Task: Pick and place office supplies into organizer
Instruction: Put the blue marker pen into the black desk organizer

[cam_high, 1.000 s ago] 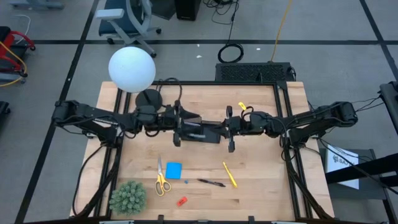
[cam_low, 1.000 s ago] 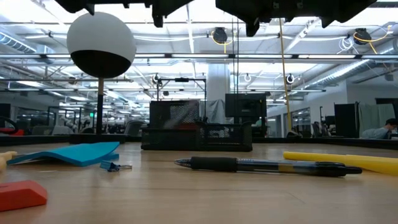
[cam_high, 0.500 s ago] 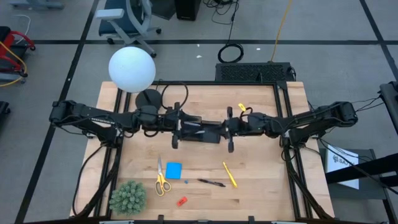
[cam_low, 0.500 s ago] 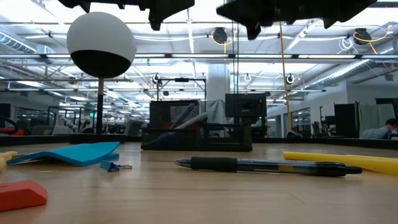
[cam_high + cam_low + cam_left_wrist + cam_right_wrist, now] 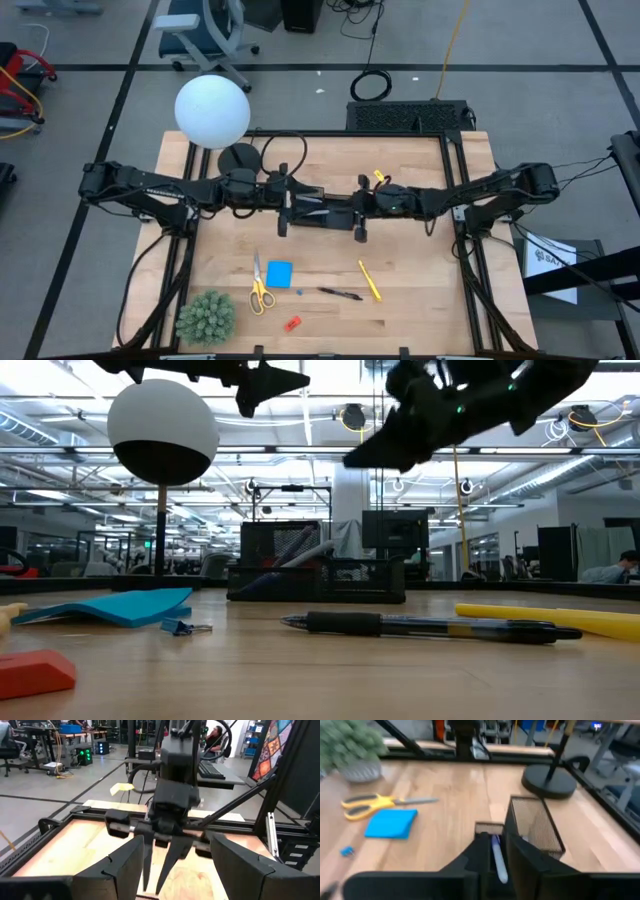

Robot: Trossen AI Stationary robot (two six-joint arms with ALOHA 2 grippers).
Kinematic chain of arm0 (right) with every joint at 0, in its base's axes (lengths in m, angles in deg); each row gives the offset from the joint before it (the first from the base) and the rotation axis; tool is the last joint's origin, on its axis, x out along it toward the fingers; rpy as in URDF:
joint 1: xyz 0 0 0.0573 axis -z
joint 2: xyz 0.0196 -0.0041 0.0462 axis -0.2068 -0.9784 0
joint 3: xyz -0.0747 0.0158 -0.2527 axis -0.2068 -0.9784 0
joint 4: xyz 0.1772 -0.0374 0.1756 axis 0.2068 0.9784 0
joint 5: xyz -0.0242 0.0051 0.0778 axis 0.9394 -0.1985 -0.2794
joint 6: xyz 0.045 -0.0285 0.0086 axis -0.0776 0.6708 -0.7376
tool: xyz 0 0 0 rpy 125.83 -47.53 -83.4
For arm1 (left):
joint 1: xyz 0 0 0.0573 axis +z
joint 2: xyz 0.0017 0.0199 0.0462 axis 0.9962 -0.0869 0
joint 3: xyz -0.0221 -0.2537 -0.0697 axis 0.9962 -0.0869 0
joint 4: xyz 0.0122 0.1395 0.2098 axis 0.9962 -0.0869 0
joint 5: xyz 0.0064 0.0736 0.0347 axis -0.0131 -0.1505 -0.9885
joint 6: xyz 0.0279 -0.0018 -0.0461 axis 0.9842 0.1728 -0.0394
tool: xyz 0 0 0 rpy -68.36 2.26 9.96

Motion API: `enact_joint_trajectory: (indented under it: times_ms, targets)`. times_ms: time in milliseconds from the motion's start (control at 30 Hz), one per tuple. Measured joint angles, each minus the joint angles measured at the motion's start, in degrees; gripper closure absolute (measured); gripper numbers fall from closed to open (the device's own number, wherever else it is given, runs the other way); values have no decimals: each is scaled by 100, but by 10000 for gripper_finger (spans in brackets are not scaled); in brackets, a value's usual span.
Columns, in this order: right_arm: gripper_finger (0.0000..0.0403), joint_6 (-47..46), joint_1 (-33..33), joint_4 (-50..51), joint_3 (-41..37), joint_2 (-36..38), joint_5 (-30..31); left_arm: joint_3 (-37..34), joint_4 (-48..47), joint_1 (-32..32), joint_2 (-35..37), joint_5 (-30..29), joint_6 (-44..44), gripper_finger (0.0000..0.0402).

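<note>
The right hand [image 5: 358, 210] hangs at the 3 o'clock end of the organizer [image 5: 320, 206], pointing into it. The bluish-purple pen [image 5: 498, 856] lies in line with it, slanted inside the mesh walls. Whether the hand is pinching the pen or has let go, I cannot tell. To do this step well, I judge the hand should part fully before lifting. It should then rise straight up, so the pen is not dragged out or the light organizer tipped. The left hand [image 5: 284, 206] waits at the organizer's 9 o'clock end, jaws wide apart and holding nothing. Toward 6 o'clock on the bench [image 5: 420, 310] lie the yellow-handled scissors [image 5: 259, 286], blue note pad [image 5: 279, 273], black pen [image 5: 340, 294], yellow pen [image 5: 370, 280] and red piece [image 5: 292, 323], none yet stowed.
</note>
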Motion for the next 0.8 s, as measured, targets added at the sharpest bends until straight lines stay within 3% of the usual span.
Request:
enact_joint_trajectory:
  times_ms: [400,800]
  targets:
    - [225,-159,385,-306,0,-747,-20,-10,-728,52,348,-154,93,167]
    - [221,-380,525,-914,0,-1607,-253,-2,-976,138,441,-369,94,167]
